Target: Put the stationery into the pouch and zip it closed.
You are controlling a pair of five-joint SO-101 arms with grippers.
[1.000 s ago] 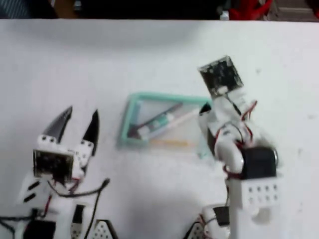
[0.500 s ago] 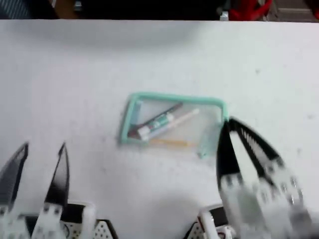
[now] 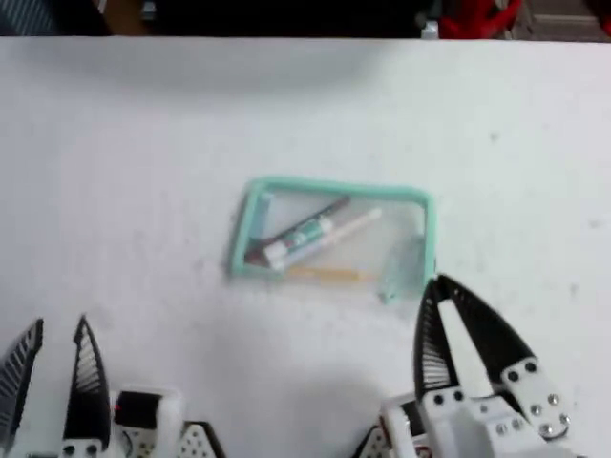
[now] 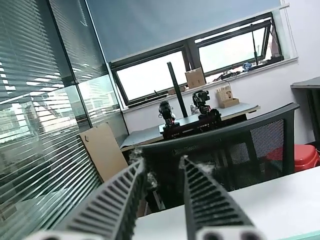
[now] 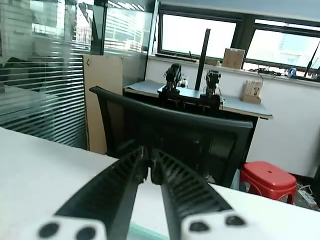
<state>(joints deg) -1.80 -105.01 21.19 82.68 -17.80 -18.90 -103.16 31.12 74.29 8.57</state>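
A clear pouch with a teal border (image 3: 406,250) lies flat in the middle of the white table. Inside it I see a pen with a teal band (image 3: 304,237), a white pen (image 3: 355,223) and a yellow pencil (image 3: 325,274). My right gripper (image 3: 437,284) (image 5: 149,154) is raised at the near right, its tips just short of the pouch's near right corner, fingers shut on nothing. My left gripper (image 3: 60,329) (image 4: 161,162) is raised at the near left edge, well away from the pouch, open and holding nothing.
White table (image 3: 143,143) stretches on all sides of the pouch. The arm bases sit along the near edge. Both wrist views look up over the table's far edge at a black chair (image 5: 175,130) and a window.
The right arm has come off the pouch's right end and drawn back to the near edge. The left arm has also drawn back and to the left, staying open.
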